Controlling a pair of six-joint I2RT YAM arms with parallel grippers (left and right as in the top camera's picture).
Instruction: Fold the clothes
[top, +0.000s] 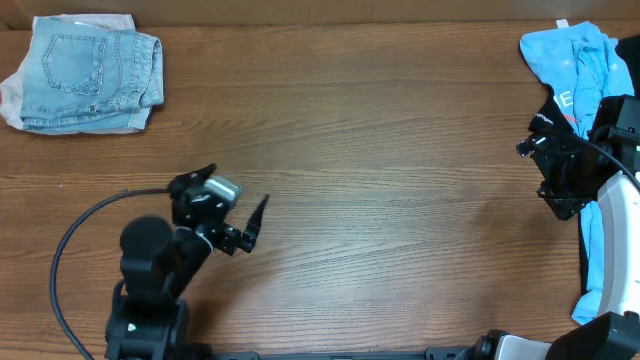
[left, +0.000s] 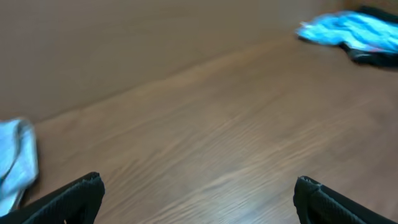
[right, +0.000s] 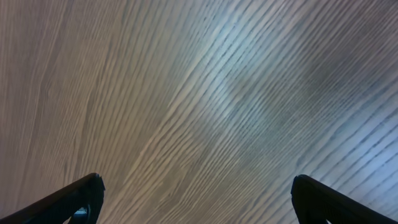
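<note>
Left claw (left: 198, 186) and right claw (right: 196, 183) both gape wide, gripping nothing, above the tabletop (top: 380, 150). Folded denim shorts (top: 85, 75) lie at the tabletop's far left corner. A crumpled blue T-shirt (top: 580, 60) and a black garment (top: 553, 110) lie at its far right corner.

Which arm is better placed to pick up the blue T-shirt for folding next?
Right, most likely. The right hand is open and is next to the sky-blue T-shirt at the right edge of the table. The left hand, also open, is over bare wood on the other side, far from it.
</note>
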